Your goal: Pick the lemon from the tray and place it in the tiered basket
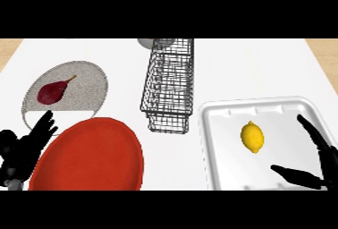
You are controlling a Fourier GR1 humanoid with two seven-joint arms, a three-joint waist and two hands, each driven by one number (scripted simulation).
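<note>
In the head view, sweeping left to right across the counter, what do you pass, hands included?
Left hand → speckled plate holding a dark red pear → red plate → wire tiered basket → white tray → lemon → right hand.

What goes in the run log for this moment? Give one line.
phase: pre-grasp | lemon: on tray, untouched | right hand: open beside lemon | left hand: open, resting lower left | basket: no lemon
</note>
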